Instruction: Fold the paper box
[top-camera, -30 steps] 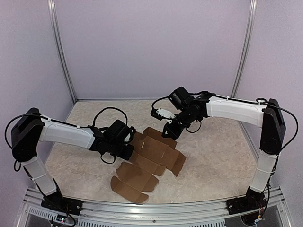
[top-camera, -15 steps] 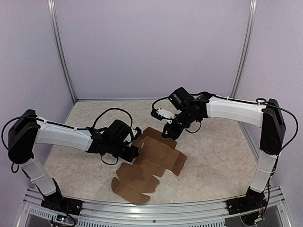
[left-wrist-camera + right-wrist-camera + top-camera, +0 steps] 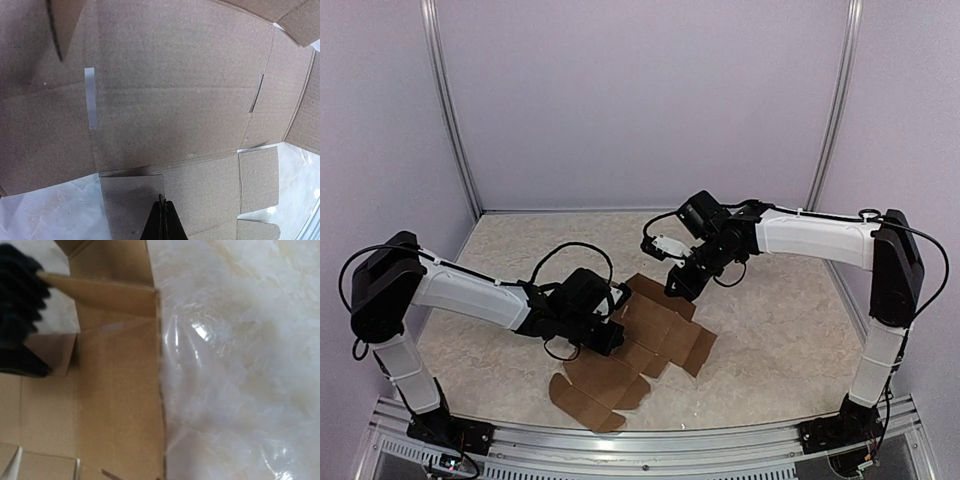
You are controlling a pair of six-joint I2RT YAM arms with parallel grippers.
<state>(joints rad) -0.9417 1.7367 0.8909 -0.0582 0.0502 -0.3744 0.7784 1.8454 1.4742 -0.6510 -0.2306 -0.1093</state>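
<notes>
Lying flat mid-table (image 3: pixel 775 310), the box (image 3: pixel 655 330) is an unfolded brown sheet, flaps spread toward the near edge. L gripper (image 3: pixel 613 338) sits at its left side, jaws closed on the edge of a small flap. R gripper (image 3: pixel 682 285) is at the far corner, closed too. A raised flap (image 3: pixel 100 296) meets its black fingers (image 3: pixel 19 315) — can't tell if it's pinched.

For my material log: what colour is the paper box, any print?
The paper box is plain brown, no print; left wrist view shows it best.
</notes>
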